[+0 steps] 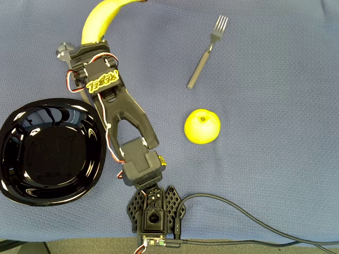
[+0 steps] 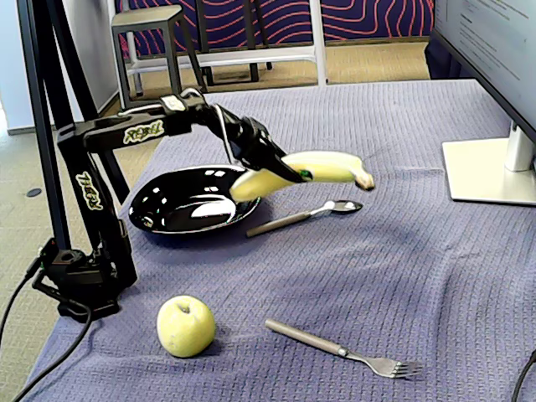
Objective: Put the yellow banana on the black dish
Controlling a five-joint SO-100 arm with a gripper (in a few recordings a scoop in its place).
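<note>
My gripper (image 2: 283,170) is shut on the yellow banana (image 2: 325,166) and holds it in the air, roughly level, with its brown tip pointing right. In the fixed view the banana hangs just right of the black dish (image 2: 188,201), above the dish's right rim and a spoon. From overhead the banana (image 1: 100,21) curves out past the top edge, and the gripper (image 1: 91,43) is mostly hidden under the wrist. The glossy black dish (image 1: 50,153) lies at the left with nothing on it.
A yellow-green apple (image 1: 202,126) sits right of the arm, and a fork (image 1: 206,53) lies beyond it. A spoon (image 2: 306,215) lies beside the dish. A monitor foot (image 2: 490,172) stands at the fixed view's right. A cable (image 1: 254,219) trails from the arm's base.
</note>
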